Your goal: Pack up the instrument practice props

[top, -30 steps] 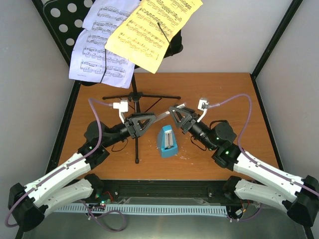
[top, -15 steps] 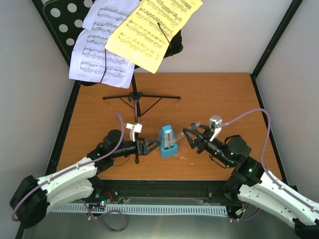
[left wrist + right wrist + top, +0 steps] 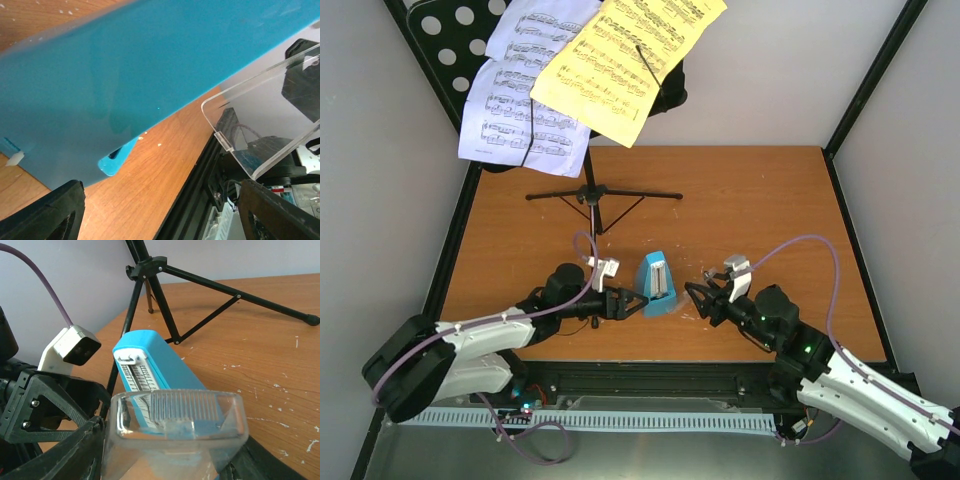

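The blue wedge metronome (image 3: 657, 283) stands on the wooden table (image 3: 760, 200), near the front edge. My left gripper (image 3: 634, 302) is low at its left side, jaws open; the left wrist view is filled by the blue body (image 3: 115, 80), with nothing between the fingertips (image 3: 47, 212). My right gripper (image 3: 696, 297) is right of the metronome, shut on its clear plastic cover (image 3: 180, 425), which is held just short of the scale face (image 3: 137, 377). The black music stand (image 3: 592, 194) stands behind, its round-holed desk (image 3: 450, 40) carrying white (image 3: 520, 105) and yellow (image 3: 620, 60) sheet-music pages.
One tripod leg (image 3: 595, 300) runs forward under my left arm, beside the metronome. Black frame posts (image 3: 875, 75) stand at the table's corners. A black rail with wiring (image 3: 650, 380) lines the near edge. Purple cables (image 3: 800, 245) loop above both wrists.
Both arms have drawn back from the stand and dropped low beside the metronome, left gripper on its left, right gripper with the cover on its right. The left jaws have opened wider.
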Available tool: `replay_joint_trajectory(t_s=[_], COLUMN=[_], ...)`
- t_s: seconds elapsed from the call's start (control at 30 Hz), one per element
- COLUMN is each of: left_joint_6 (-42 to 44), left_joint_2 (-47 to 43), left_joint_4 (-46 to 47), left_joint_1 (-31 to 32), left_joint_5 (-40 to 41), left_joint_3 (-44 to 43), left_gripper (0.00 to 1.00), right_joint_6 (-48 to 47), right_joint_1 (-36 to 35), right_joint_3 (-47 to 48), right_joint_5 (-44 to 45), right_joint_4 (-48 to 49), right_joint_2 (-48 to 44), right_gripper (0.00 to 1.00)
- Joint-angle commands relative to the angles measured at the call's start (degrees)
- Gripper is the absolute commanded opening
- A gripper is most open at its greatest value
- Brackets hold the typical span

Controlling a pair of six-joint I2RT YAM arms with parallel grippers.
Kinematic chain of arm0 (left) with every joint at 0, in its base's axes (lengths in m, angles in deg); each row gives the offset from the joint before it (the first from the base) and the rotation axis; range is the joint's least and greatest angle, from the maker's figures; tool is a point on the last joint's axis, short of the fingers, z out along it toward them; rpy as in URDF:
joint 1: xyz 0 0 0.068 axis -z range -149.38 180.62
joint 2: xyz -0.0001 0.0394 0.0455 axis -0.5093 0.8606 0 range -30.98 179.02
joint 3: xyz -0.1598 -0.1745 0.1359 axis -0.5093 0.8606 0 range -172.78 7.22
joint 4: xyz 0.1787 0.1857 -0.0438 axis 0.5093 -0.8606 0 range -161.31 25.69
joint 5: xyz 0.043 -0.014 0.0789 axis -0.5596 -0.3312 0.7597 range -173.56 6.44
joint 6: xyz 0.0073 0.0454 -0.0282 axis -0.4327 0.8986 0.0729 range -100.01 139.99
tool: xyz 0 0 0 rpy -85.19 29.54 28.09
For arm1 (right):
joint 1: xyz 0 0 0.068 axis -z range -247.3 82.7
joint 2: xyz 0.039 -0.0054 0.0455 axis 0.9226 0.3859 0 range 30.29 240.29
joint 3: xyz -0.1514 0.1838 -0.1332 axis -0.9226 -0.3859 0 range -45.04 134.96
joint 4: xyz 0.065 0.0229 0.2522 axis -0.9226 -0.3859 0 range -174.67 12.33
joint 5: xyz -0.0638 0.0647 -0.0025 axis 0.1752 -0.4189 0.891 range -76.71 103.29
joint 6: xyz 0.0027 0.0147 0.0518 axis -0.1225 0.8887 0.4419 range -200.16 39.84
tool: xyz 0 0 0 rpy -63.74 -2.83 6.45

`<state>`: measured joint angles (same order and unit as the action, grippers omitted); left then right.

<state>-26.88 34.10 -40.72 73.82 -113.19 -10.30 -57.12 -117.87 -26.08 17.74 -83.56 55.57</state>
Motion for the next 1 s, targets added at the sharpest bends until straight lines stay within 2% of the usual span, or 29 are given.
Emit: replay_joint_trajectory(t_s=[0.0,0.43,0.53,0.67,0.77,0.97], left_joint_6=[2.11,-0.23,0.12,4.2,8.89,16.03], left_joint_2=[3.36,18.68,19.47,13.83,6.73,-6.36], left_joint_4=[6.99,21.12,22.3,13.01,3.59,-11.97], left_joint_1=[0.48,2.79,2.98,3.07,1.84,-11.31], left_joint_5=[1.07,-2.76,-3.27,1.51,2.6,-10.98], left_joint_3=[0.42,-4.72,-5.63,-6.58,-7.92,-11.25], left_gripper=[0.85,0.84,0.85,0.89,0.98,1.0], right_joint_6=[-1.78,-6.39,-7.22,-9.04,-11.76,-19.3], right_joint_1=[-0.66,-1.54,-1.93,-3.04,-4.13,-6.62], right_joint_3=[-1.04,-2.17,-1.83,-2.15,-2.35,-1.57], right_joint_5=[2.01,6.17,6.64,8.43,9.58,11.48], right_joint_4=[5.14,6.58,6.18,5.97,6.8,9.47], right_joint_2=[1.2,1.57,2.04,2.14,2.73,5.33], right_gripper=[0.41,0.41,0.41,0.41,0.43,0.44])
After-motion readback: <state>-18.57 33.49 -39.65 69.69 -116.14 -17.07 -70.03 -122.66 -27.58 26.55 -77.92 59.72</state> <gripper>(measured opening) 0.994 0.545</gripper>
